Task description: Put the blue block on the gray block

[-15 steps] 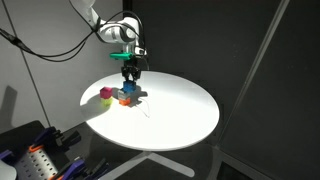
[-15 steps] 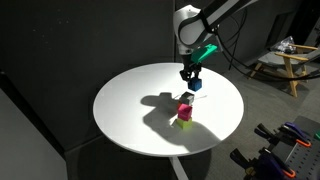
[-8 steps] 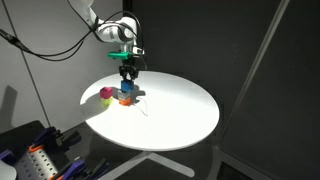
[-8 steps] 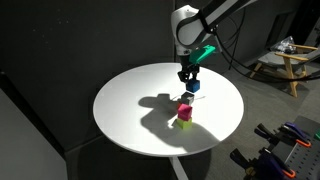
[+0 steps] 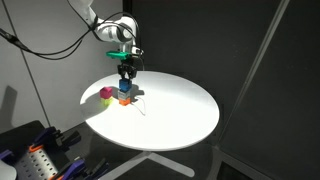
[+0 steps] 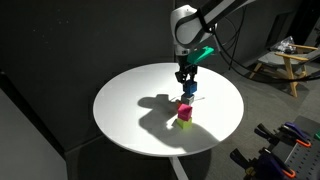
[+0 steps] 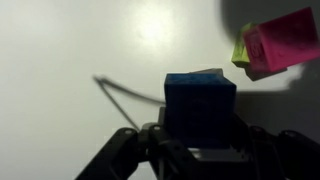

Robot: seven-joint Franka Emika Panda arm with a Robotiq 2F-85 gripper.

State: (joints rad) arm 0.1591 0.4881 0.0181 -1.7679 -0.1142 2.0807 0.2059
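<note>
your blue block reads a solid deep blue, faintly mottled up close. the gripper is black, with a bright green band higher on the wrist. the magenta cube has a yellow-green piece against it. in an exterior view you get what looks like an orange block, though it's small there. the table is plain white, the backdrop near black.

magenta cube nr blue block, rest of table open
</note>
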